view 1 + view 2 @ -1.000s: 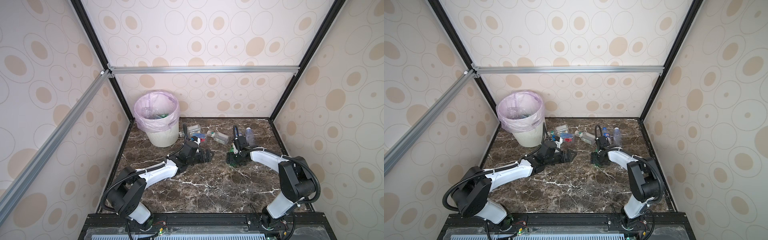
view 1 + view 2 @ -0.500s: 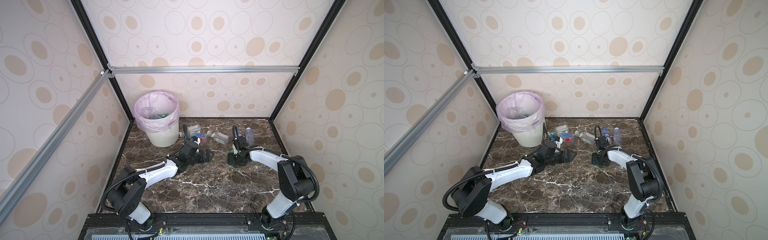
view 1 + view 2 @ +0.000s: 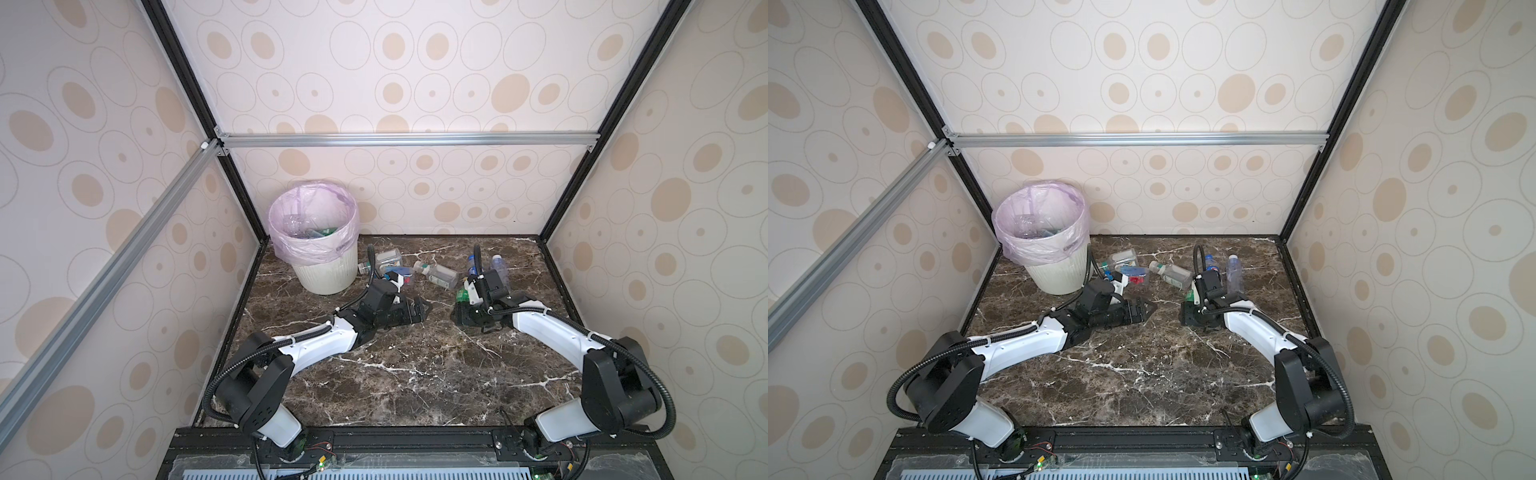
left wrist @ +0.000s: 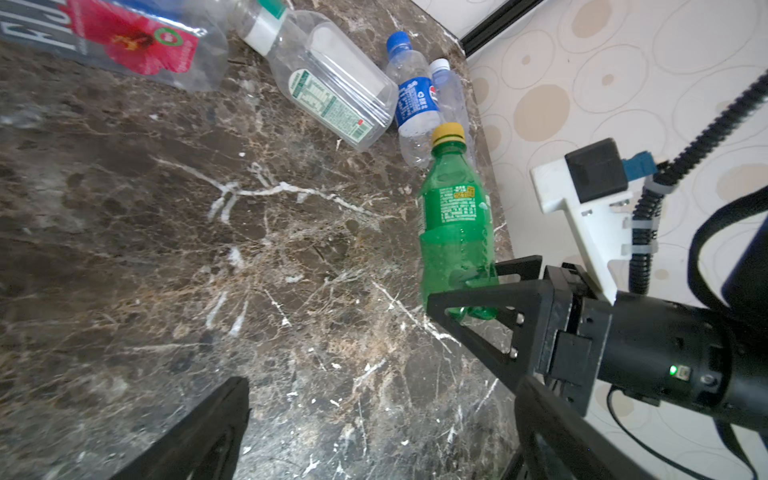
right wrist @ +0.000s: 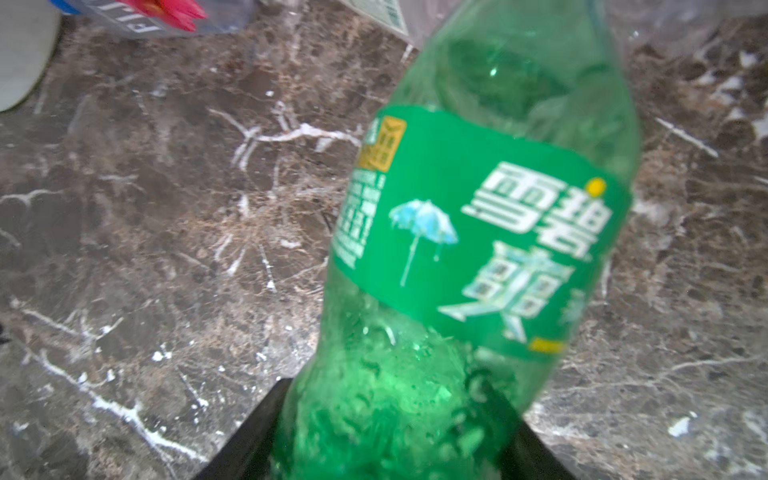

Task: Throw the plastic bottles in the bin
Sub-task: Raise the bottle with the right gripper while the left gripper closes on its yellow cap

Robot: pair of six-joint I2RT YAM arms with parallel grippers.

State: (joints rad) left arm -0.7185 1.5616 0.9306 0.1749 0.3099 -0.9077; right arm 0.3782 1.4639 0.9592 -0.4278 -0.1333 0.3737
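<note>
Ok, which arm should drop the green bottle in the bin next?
The right arm. Its jaws hug the green bottle at its base. The left arm is nearer the bin, but its jaws are open and empty.

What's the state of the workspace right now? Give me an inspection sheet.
Surface: dark marble table.
Job's things: green bottle held at its base; several bottles lying at the back; bin back left, more inside.
Clutter: nothing seen.
Grippers: left gripper open, empty; right gripper shut on green bottle.
Cables: black hoses along both arms.
Surroundings: patterned walls, metal frame.
</note>
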